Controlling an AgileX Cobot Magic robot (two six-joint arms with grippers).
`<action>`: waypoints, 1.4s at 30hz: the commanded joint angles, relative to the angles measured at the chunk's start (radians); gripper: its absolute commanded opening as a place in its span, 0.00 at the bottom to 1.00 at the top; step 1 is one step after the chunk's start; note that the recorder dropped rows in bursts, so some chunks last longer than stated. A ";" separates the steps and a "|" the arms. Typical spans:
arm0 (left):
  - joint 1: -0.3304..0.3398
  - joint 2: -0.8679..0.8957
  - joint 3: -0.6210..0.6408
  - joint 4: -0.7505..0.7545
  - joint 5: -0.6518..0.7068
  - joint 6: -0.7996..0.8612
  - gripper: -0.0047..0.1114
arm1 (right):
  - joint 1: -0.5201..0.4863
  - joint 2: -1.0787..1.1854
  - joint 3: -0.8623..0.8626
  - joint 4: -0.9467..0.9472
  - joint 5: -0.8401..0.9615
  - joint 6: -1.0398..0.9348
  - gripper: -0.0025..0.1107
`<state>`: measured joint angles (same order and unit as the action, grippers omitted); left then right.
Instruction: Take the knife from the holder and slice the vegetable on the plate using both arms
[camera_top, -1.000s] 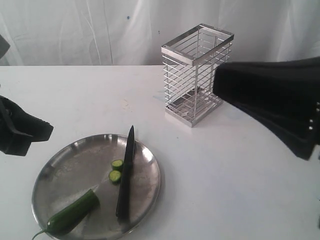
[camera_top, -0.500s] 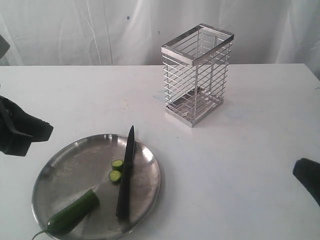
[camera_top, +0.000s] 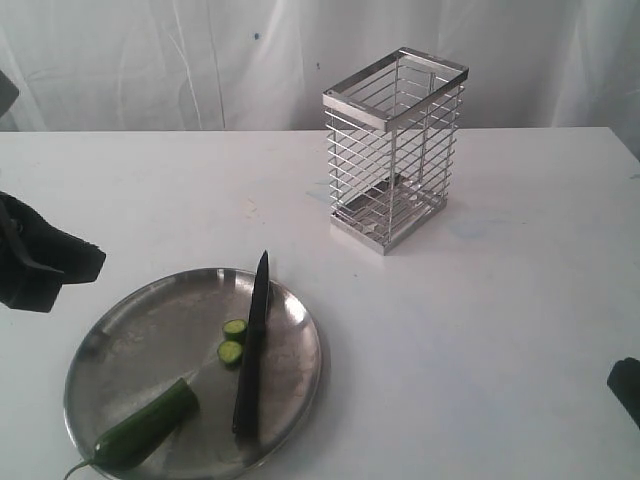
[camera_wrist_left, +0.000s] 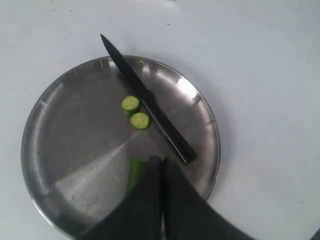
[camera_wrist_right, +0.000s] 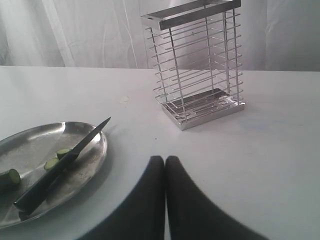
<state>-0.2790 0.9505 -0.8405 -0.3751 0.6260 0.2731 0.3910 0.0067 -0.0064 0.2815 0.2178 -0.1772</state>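
The black knife (camera_top: 252, 350) lies across the steel plate (camera_top: 120, 315), tip toward the wire holder (camera_top: 395, 148), which stands empty behind. The green cucumber (camera_top: 145, 428) rests at the plate's near left, with two round slices (camera_top: 232, 340) beside the blade. My left gripper (camera_wrist_left: 162, 161) hovers shut and empty above the plate, partly covering the cucumber (camera_wrist_left: 134, 172); knife (camera_wrist_left: 150, 105) and slices (camera_wrist_left: 135, 112) show beyond it. My right gripper (camera_wrist_right: 165, 160) is shut and empty over the bare table, facing the holder (camera_wrist_right: 195, 65), with plate (camera_wrist_right: 95, 150) and knife (camera_wrist_right: 60, 167) off to its side.
The left arm's black body (camera_top: 40, 265) hangs at the left edge of the exterior view. A small dark part of the right arm (camera_top: 627, 385) shows at the lower right edge. A white curtain closes off the back of the white table.
The right arm, which filled the right side of the exterior view a second ago, has withdrawn to the lower right edge. Knife, cucumber, slices and left arm have not moved.
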 joint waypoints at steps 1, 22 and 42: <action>-0.003 -0.008 0.005 -0.012 0.011 -0.008 0.04 | -0.005 -0.007 0.006 0.018 0.008 0.001 0.02; -0.003 -0.008 0.005 -0.012 0.011 -0.008 0.04 | -0.005 -0.007 0.006 -0.161 0.006 0.294 0.02; -0.036 -0.444 0.255 0.294 -0.494 -0.300 0.04 | -0.005 -0.007 0.006 -0.156 0.006 0.294 0.02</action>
<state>-0.3084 0.6418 -0.6806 -0.1839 0.2742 0.0983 0.3889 0.0067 -0.0064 0.1306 0.2297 0.1123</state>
